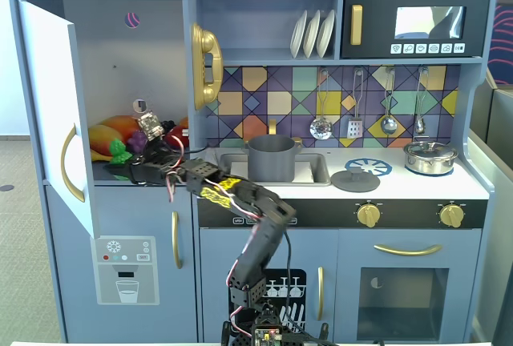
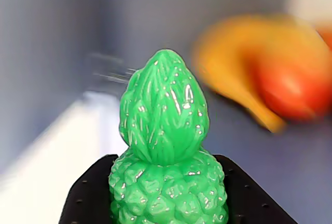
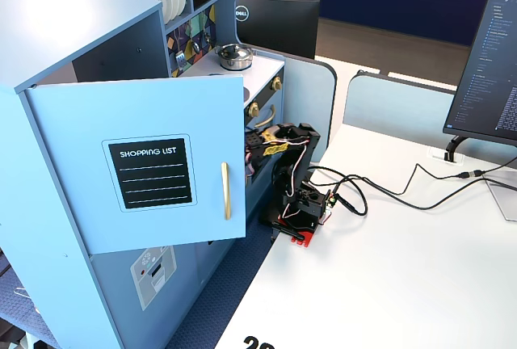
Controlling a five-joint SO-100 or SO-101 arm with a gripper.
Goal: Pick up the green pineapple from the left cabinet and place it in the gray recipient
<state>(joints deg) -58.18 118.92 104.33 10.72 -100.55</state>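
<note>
In the wrist view the green pineapple (image 2: 165, 146) stands upright between my two black fingers (image 2: 88, 198), which press its bumpy body from both sides. My gripper (image 2: 166, 164) is shut on it. In a fixed view my gripper (image 1: 127, 163) reaches into the open left cabinet (image 1: 120, 58), and the pineapple (image 1: 119, 151) shows at its tip, low over the cabinet floor. The gray recipient (image 1: 271, 158) stands in the sink to the right of the cabinet. In another fixed view the open cabinet door (image 3: 137, 163) hides the gripper and the pineapple.
A purple grape bunch (image 1: 138, 142) and an orange-yellow mango (image 1: 108, 135) lie in the cabinet behind the pineapple. The cabinet's right wall carries a gold phone (image 1: 206, 66). A silver lidded pot (image 1: 430, 156) and a loose lid (image 1: 355, 178) sit on the counter.
</note>
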